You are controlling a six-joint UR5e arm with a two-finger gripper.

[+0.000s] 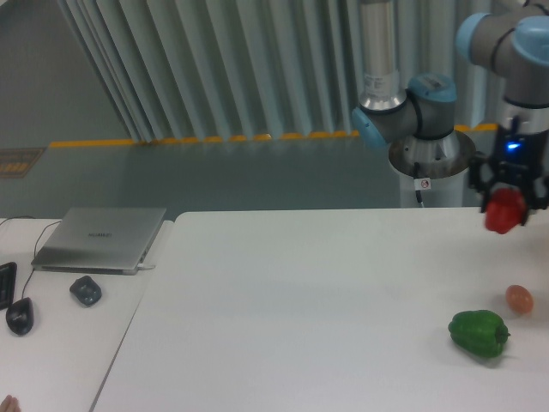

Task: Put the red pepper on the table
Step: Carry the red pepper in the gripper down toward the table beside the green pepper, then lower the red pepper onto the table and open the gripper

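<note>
Hanging above the right edge of the tabletop (pixel 326 292), the red pepper (pixel 504 211) is clear of the surface, gripped between the dark fingers (pixel 477 182) of the gripper (pixel 506 204), which close on it from both sides. A small blue light glows on the wrist just above. The arm (pixel 515 51) comes down from the top right corner of the view, its grey tubes and pale blue joints bending back to a round metal base (pixel 429 159) that stands behind the far edge of the tabletop.

Below the held pepper, near the right edge, lies a small orange-brown egg-shaped thing (pixel 518 299). Just beside it, toward the front and a little to the left, rests a green bell pepper (pixel 479 333) on its side. The two are close but apart.

A smaller white desk (pixel 60 343) adjoins the left edge of the tabletop. On it a closed silver laptop (pixel 101 239) sits toward the far side, with a dark mouse (pixel 86 290) in front of it and a second dark mouse (pixel 20 316) nearer the left edge. A black thing (pixel 5 283), cut off by the edge of the view, lies at the far left.
</note>
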